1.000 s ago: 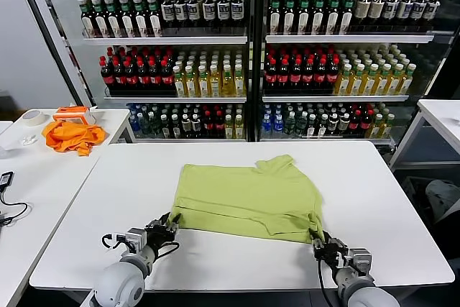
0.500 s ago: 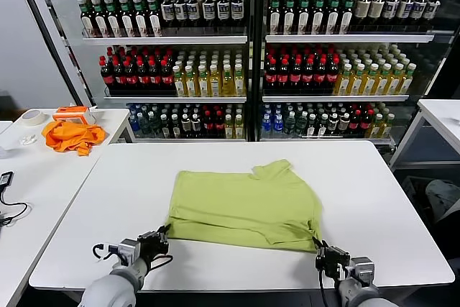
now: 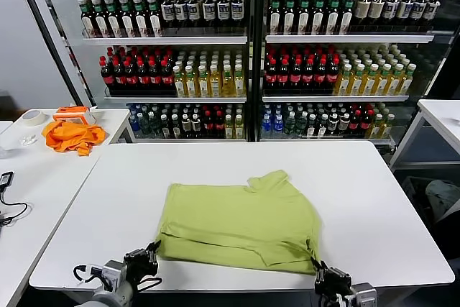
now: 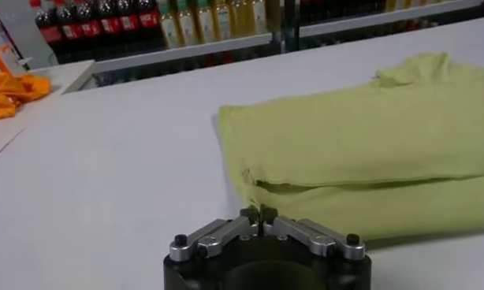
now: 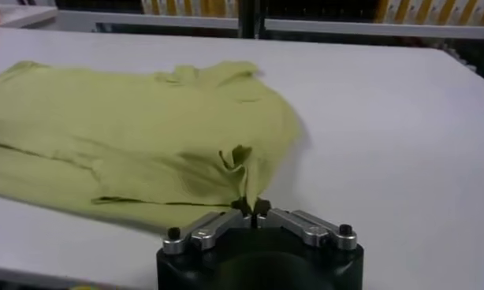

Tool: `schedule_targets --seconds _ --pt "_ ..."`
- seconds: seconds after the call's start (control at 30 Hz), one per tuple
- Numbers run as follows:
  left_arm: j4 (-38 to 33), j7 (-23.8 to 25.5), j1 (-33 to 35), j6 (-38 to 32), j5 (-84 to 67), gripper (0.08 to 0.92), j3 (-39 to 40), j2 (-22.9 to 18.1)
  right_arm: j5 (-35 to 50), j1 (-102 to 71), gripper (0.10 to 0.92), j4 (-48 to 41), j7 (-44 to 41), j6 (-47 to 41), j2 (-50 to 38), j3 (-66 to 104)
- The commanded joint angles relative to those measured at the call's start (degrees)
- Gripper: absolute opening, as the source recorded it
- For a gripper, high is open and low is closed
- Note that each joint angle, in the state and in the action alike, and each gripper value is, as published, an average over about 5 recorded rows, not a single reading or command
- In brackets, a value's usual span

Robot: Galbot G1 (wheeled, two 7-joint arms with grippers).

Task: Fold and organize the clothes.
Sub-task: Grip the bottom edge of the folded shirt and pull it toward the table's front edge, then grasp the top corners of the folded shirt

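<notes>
Surface: white table (image 3: 374, 199), smooth, seen from head cam; 2nd white table (image 3: 43, 177) set beside it on robot's left, a further one (image 3: 442, 116) at far right
Room: glass-door drink coolers (image 3: 248, 48) lined behind table, shelves packed w/ bottles in dark, red, yellow & green rows
Side table: orange cloth (image 3: 70, 136) bunched at far end, tape roll (image 3: 31, 116) near it, black cable (image 3: 7, 210) at near edge
T-shirt (image 3: 241, 221): lime green, thin, laid flat on near half of table, folded over w/ doubled layer along near edge; collar part (image 3: 267, 180) raised at far side; shallow creases across front
Left gripper (image 3: 142, 262): at table's near edge, fingers pinched together on shirt's near-left corner
Right gripper (image 3: 325, 278): at near edge, fingers closed on shirt's near-right corner, fabric puckered there
</notes>
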Motion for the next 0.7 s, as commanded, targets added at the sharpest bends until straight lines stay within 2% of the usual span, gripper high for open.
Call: schedule_targets --seconds 0.03,0.33,0.5,0.7 --pt "-3.5 0.7 3.4 1.3 0.8 0.113 -3.0 1.6 -1.3 -2.2 0.188 2.3 0.1 -0.2 -0.2 1.2" --pt "-5.5 1.3 -0.9 1.1 -2.6 0.364 -4.7 2.0 3.4 0.5 0.448 7.7 0.6 -3.0 -2.0 7.9" --pt "1.1 3.1 -9.9 -1.7 -4.2 0.502 -1.4 1.9 8.2 11.2 0.587 5.6 1.7 -5.5 -3.0 7.1" --pt "11.5 5.6 -21.1 -4.0 -2.2 0.676 4.2 -0.3 10.5 28.4 0.75 -4.7 2.5 -6.9 -2.2 -1.6"
